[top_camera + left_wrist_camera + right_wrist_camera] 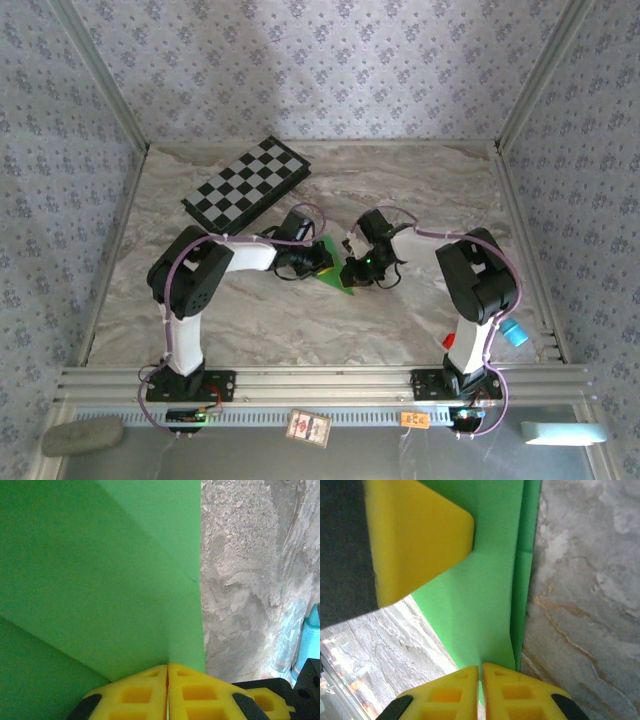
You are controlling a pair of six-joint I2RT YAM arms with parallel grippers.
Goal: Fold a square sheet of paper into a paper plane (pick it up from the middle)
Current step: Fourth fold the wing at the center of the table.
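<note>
Paper plane: bright-green creased sheet, at desk centre, between the two arm tips; visible tip points toward the near edge. L gripper: yellow jaws pressed together, clamped on the plane's edge; left wrist view shows two diagonal creases across the sheet and a straight folded edge beside bare marble-pattern desk. R gripper: jaws slightly open, at the plane next to a layered fold along its right edge; one yellow L jaw sits over the sheet at upper left of the right wrist view. Whether the plane lies flat or is lifted off the desk: cannot tell. Checkered board: black-and-white, far-left of desk, well apart from the plane. Front rail: small card w/ reddish print and orange tag hang below it; text on both too small to read. Blue bottle-like object on desk beside R arm's base; no legible marking.
</note>
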